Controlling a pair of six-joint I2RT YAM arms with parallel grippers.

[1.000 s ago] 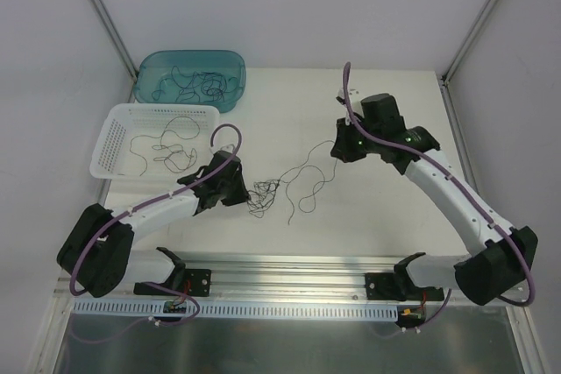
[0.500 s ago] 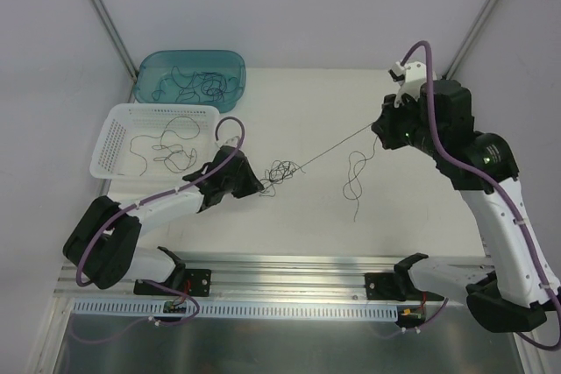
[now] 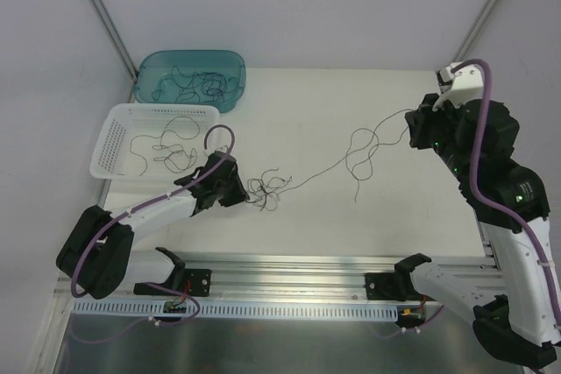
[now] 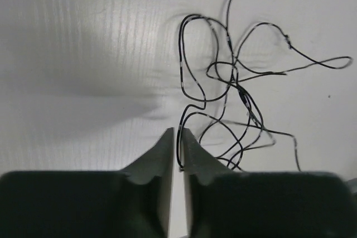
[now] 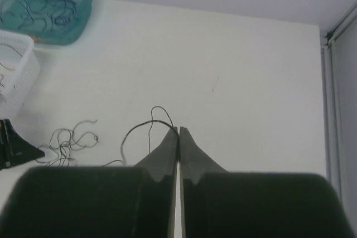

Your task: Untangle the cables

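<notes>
Pinching 1 cable (image 3: 326,170), the right claw (image 5: 178,130) has swung far right of the white basket (image 3: 107,148), drawing it from the tangle (image 3: 263,190) at the left claw's slightly open tips just beside that basket, so it looks nearly freed.

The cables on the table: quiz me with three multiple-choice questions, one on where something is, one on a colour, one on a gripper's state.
1. The tangle on the table lies: A at the far right corner; B right by the left gripper; C at the far edge.
2. The tub is: A teal; B red; C yellow.
3. The right gripper is: A wide open; B out of view; C shut on a cable.
Answers: 1 B, the tangle starts at its tips; 2 A, see-through teal; 3 C, a cable leaves its closed tips.
</notes>
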